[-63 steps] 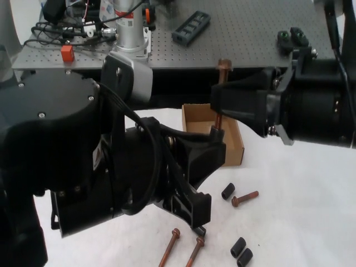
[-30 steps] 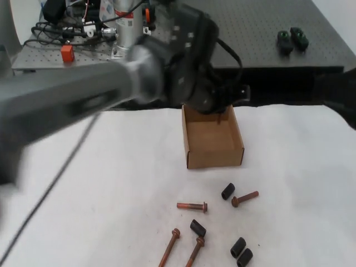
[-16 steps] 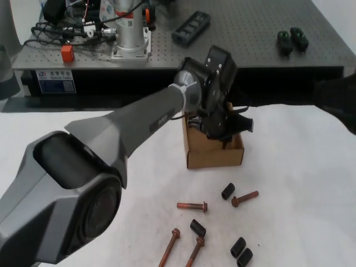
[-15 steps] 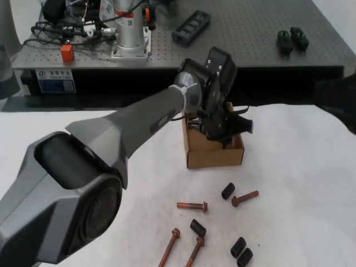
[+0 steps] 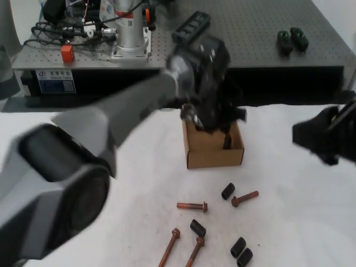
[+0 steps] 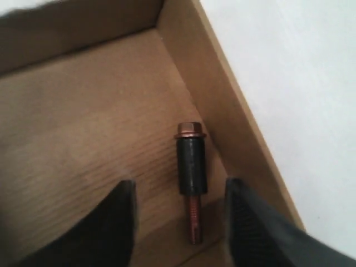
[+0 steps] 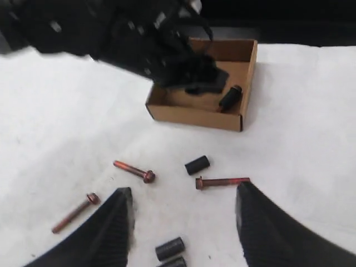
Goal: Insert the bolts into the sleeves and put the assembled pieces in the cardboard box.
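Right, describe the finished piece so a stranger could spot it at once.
Find the cardboard box on the white cloth. Inside, beside one wall, lies a copper bolt wearing a black sleeve. The bolts and sleeves outside the box are all separate.

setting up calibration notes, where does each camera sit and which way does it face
high view: behind the arms, looking forward and down at the box; left arm over it.
left wrist view: above the box, looking into it; open end effector over the sleeved bolt.
right wrist view: over the cloth, facing the box; open end effector, loose bolts.
shared: all show the sleeved bolt in the box.
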